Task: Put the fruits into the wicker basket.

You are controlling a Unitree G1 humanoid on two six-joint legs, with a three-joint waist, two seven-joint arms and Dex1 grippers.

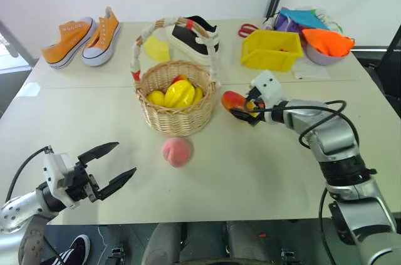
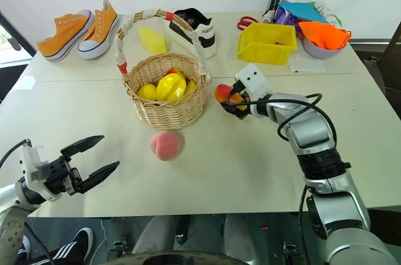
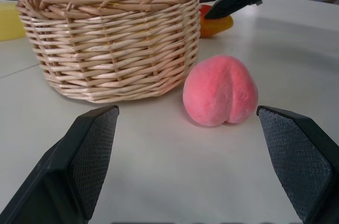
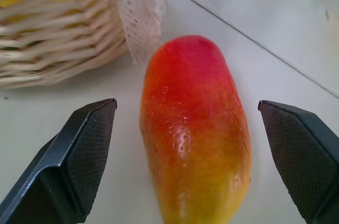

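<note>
The wicker basket [image 1: 176, 99] stands mid-table with yellow fruits inside and its cloth-wrapped handle arching over it. A pink peach [image 1: 177, 151] lies on the table just in front of it. The red-orange mango [image 1: 235, 101] lies right of the basket, close to its wall. My right gripper [image 1: 245, 111] is open, its fingers on either side of the mango; the right wrist view has the mango [image 4: 195, 128] between the pads. Near the front left edge my left gripper [image 1: 113, 165] is open and empty, pointing toward the peach [image 3: 220, 91] from some distance.
At the back stand orange sneakers [image 1: 81, 36], a black-and-white shoe [image 1: 197, 39], a pale yellow wedge [image 1: 156, 49] and a yellow plastic bin [image 1: 271, 49]. A bowl with orange and coloured cloth [image 1: 326, 46] sits at the back right.
</note>
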